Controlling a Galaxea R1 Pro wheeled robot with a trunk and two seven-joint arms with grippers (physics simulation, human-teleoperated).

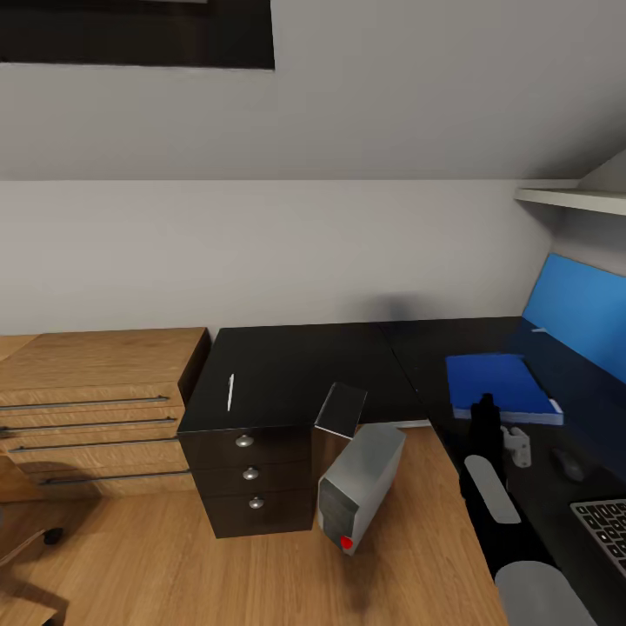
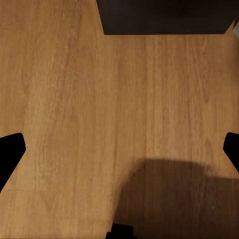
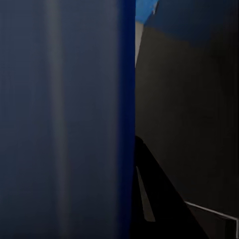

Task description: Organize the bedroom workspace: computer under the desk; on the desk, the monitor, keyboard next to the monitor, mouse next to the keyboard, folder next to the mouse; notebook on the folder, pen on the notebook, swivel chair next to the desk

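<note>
Head view, folder: the blue folder (image 1: 500,387) lies flat on the black tabletop (image 1: 348,365), near the blue back panel (image 1: 578,317).
Head view, right claw: my right claw (image 1: 485,407) stands at the folder's near edge; jaws hidden by the wrist, so I cannot tell whether they pinch it.
Head view, mouse and keyboard: mouse (image 1: 569,463) just past the keyboard (image 1: 607,526), both on the tabletop; folder sits beyond the mouse, apart from it.
Head view, remaining items: pen (image 1: 230,391) lies on the black drawer unit (image 1: 252,474); notebook (image 1: 341,409) lies on the black top at its front edge, just behind the tilted computer (image 1: 358,487) on the floor.
Left wrist view, left claw: left claw (image 2: 119,149) spread wide, nothing between the fingertips (image 2: 10,152), wooden floor (image 2: 99,99) below.
Right wrist view, folder: blue cover (image 3: 64,119) very close, dark tabletop beside it; jaw state not readable.
Step in hand, judged: settling the folder next to the mouse.
Advice to self: keep it flat, nudge towards the mouse without bumping it, lift straight away, then fetch the notebook.
</note>
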